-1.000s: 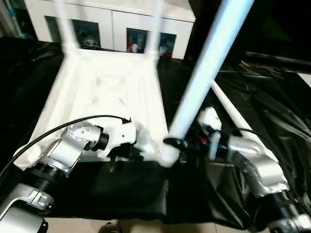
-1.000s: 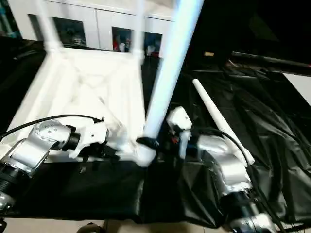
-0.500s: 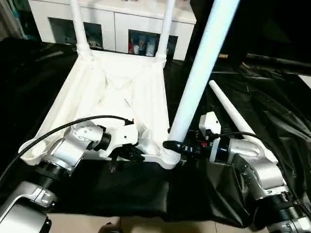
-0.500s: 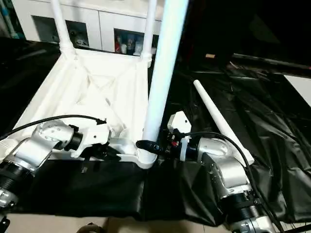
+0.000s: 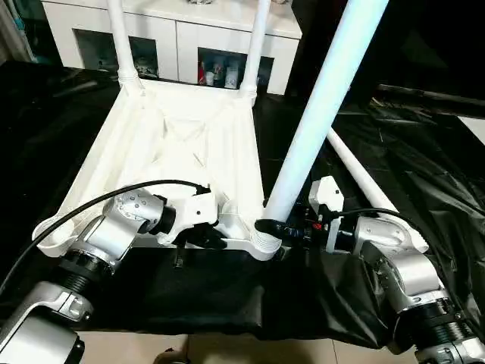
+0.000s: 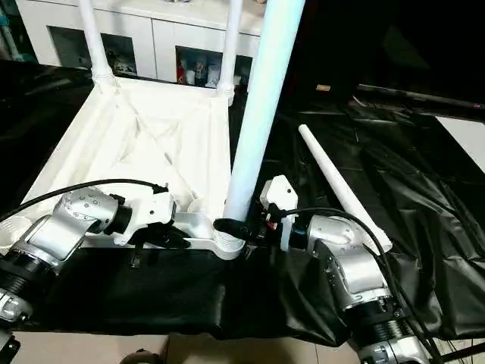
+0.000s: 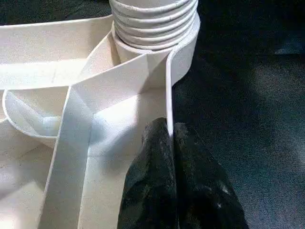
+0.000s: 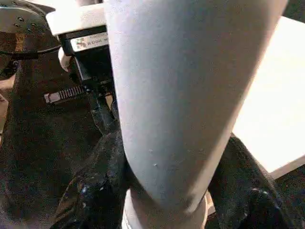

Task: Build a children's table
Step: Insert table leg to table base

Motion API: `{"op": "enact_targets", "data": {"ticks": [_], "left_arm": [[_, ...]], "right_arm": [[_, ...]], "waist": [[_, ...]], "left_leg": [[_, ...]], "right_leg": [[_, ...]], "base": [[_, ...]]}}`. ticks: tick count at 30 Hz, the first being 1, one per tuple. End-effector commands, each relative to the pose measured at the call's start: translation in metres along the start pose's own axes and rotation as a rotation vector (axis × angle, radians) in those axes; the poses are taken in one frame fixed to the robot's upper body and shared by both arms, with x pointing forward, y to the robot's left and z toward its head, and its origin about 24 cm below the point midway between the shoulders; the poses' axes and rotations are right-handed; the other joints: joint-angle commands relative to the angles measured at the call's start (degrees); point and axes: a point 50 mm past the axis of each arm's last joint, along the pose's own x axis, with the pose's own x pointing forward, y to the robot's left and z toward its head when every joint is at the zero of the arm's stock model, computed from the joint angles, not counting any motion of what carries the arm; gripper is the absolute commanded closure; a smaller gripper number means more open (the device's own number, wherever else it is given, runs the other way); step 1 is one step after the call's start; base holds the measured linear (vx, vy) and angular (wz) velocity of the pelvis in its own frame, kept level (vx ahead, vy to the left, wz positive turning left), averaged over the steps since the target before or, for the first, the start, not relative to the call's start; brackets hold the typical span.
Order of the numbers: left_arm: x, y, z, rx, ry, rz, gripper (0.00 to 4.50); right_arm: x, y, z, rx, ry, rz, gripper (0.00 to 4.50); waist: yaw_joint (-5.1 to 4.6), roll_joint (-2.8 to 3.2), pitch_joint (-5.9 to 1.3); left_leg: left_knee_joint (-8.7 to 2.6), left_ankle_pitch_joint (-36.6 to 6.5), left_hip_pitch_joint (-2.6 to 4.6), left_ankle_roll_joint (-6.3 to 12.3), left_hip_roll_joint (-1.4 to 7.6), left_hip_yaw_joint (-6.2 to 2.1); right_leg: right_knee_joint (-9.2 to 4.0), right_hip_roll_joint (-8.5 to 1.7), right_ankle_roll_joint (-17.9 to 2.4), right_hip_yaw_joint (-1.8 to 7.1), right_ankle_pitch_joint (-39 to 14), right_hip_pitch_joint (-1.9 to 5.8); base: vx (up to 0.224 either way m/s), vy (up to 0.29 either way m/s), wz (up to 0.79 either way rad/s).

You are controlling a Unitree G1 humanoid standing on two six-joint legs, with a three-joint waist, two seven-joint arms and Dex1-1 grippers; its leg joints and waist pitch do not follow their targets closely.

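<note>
Head stereo looks down; wrist views close, perhaps same socket [image 7: 152, 43].

A wrinkled black cloth [image 5: 424, 163] covers the tabletop [image 6: 189, 299], hanging in folds over its near edge and catching dull highlights on the right. Beyond the far edge stands a low white cabinet [image 5: 178, 42] with glass doors; small colourful items sit behind the panes, too small to make out. To the far right the room is dark. Along the near edge a strip of pale floor [image 5: 250, 353] shows below the cloth.
</note>
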Motion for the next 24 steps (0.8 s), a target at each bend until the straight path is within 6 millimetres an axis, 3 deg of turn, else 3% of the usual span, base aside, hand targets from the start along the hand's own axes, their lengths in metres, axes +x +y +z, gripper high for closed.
{"op": "enact_targets", "data": {"ticks": [1, 5, 9, 11, 12, 13, 14, 15, 17, 18, 19, 20, 21, 22, 23, 24], "left_arm": [[-0.004, 0.011, 0.012, 0.05, -0.003, 0.063, 4.5], [-0.005, 0.013, 0.012, 0.045, 0.0, 0.082, 4.5], [-0.005, 0.018, 0.012, 0.014, 0.004, 0.133, 4.5], [-0.005, 0.019, 0.012, 0.006, 0.003, 0.142, 4.5], [-0.005, 0.023, 0.012, -0.018, 0.005, 0.181, 4.5], [-0.005, 0.024, 0.012, -0.026, 0.005, 0.191, 4.5], [-0.005, 0.025, 0.013, -0.035, 0.006, 0.2, 4.5], [-0.005, 0.025, 0.013, -0.042, 0.005, 0.207, 4.5], [-0.005, 0.027, 0.015, -0.07, 0.005, 0.229, 4.5], [-0.004, 0.028, 0.015, -0.083, 0.008, 0.24, 4.5], [-0.003, 0.029, 0.016, -0.093, 0.013, 0.251, 4.5], [-0.003, 0.029, 0.016, -0.093, 0.013, 0.251, 4.5], [0.001, 0.03, 0.017, -0.115, 0.025, 0.278, 4.5], [0.002, 0.029, 0.018, -0.121, 0.027, 0.283, 4.5], [0.003, 0.029, 0.018, -0.129, 0.029, 0.29, 4.5], [0.005, 0.029, 0.019, -0.14, 0.034, 0.301, 4.5]], "right_arm": [[-0.003, 0.011, -0.041, 0.115, 0.168, 0.023, 2.64], [-0.002, 0.005, -0.042, 0.119, 0.16, -0.048, 2.64], [0.001, -0.007, -0.044, 0.137, 0.151, -0.186, 2.65], [0.001, -0.008, -0.045, 0.138, 0.151, -0.199, 2.65], [0.004, -0.01, -0.046, 0.14, 0.152, -0.239, 2.65], [0.004, -0.011, -0.047, 0.141, 0.152, -0.253, 2.65], [0.005, -0.012, -0.047, 0.145, 0.153, -0.269, 2.65], [0.006, -0.013, -0.048, 0.152, 0.155, -0.287, 2.65], [0.009, -0.018, -0.05, 0.172, 0.165, -0.345, 2.65], [0.011, -0.02, -0.051, 0.182, 0.169, -0.371, 2.65], [0.012, -0.022, -0.052, 0.193, 0.176, -0.396, 2.65], [0.012, -0.022, -0.052, 0.193, 0.176, -0.396, 2.65], [0.018, -0.027, -0.053, 0.219, 0.187, -0.456, 2.65], [0.019, -0.029, -0.054, 0.231, 0.188, -0.471, 2.65], [0.021, -0.03, -0.053, 0.248, 0.188, -0.491, 2.65], [0.024, -0.033, -0.053, 0.266, 0.187, -0.521, 2.65]], "waist": [[-0.6, 1.06, -1.82], [-0.82, 1.2, -1.83], [-1.51, 1.26, -1.7], [-2.01, 1.51, -1.61], [-2.4, 1.62, -1.59], [-2.52, 2.25, -1.45], [-2.68, 2.15, -1.41], [-2.66, 2.52, -1.26], [-2.65, 2.55, -0.94], [-2.75, 2.57, -0.75], [-2.83, 2.71, -0.56], [-2.55, 2.99, -0.63], [1.54, 2.88, -0.56], [2.19, 2.52, -0.89], [-0.05, -1.32, -1.41], [0.69, -0.77, -1.53]], "left_leg": [[-4.91, -32.6, 2.11, -2.08, 3.15, -2.33], [-5.2, -33.6, 2.14, -2.39, 3.21, -2.62], [-5.31, -36.1, 2.32, -3.08, 3.13, -2.95], [-5.22, -37.4, 2.41, -3.03, 3.11, -3.09], [-5.61, -38.4, 2.0, -3.22, 3.37, -3.41], [-6.26, -41.0, 2.04, -3.86, 3.8, -3.62], [-6.69, -42.5, 1.84, -4.18, 4.07, -3.78], [-7.55, -45.4, 1.49, -4.97, 4.39, -3.88], [-8.52, -47.8, 1.56, -5.42, 4.3, -3.13], [-8.63, -48.0, 1.89, -5.42, 4.0, -2.52], [-9.11, -47.5, 1.59, -5.26, 3.86, -1.94], [-10.0, -47.4, 0.82, -5.25, 4.05, -1.53], [-15.25, -49.6, -5.38, -6.06, 5.13, 1.78], [-14.46, -44.3, -2.86, -6.2, 3.7, 3.89], [-8.39, -35.1, 1.63, -4.69, 2.35, 2.55], [4.14, -3.4, -0.48, 1.42, -1.29, -4.45]], "right_leg": [[-6.35, -5.64, -4.0, 2.44, -41.4, -0.43], [-6.43, -5.61, -3.6, 2.13, -41.9, -0.27], [-6.92, -5.47, -3.1, 1.24, -42.9, -0.12], [-7.51, -5.62, -2.7, 0.21, -43.4, 0.28], [-7.48, -5.73, -2.2, -0.72, -42.9, 1.06], [-7.24, -5.5, -2.3, -1.51, -40.7, 1.46], [-6.87, -5.38, -2.6, -1.72, -39.2, 1.86], [-5.96, -5.07, -3.2, -1.78, -36.2, 2.37], [-5.14, -4.46, -4.1, -1.74, -34.9, 2.06], [-5.32, -4.21, -3.9, -2.2, -37.0, 1.69], [-5.24, -3.69, -3.0, -2.98, -39.1, 2.06], [-3.78, -3.34, -2.9, -2.98, -38.2, 2.98], [8.99, -0.7, -3.7, -0.27, -20.4, 6.78], [7.96, -0.75, -4.0, 1.44, -21.9, 3.99], [1.86, -3.29, -1.3, 3.84, -35.8, -0.36], [-6.59, -10.64, -3.2, 7.86, -57.1, 0.85]], "base": [[0.0, 0.0, 0.0], [0.0, 0.0, 0.0], [0.0, 0.0, 0.0], [0.0, 0.0, 0.0], [0.0, 0.0, 0.0], [0.0, 0.0, 0.0], [0.0, 0.0, 0.0], [0.0, 0.0, 0.0], [0.0, 0.0, 0.0], [0.0, 0.0, 0.0], [0.0, 0.0, 0.0], [-0.089, -0.059, 0.08], [-0.089, -0.059, 0.08], [-0.048, -0.104, 0.17], [0.035, -0.159, 0.05], [0.035, -0.159, 0.05]]}}
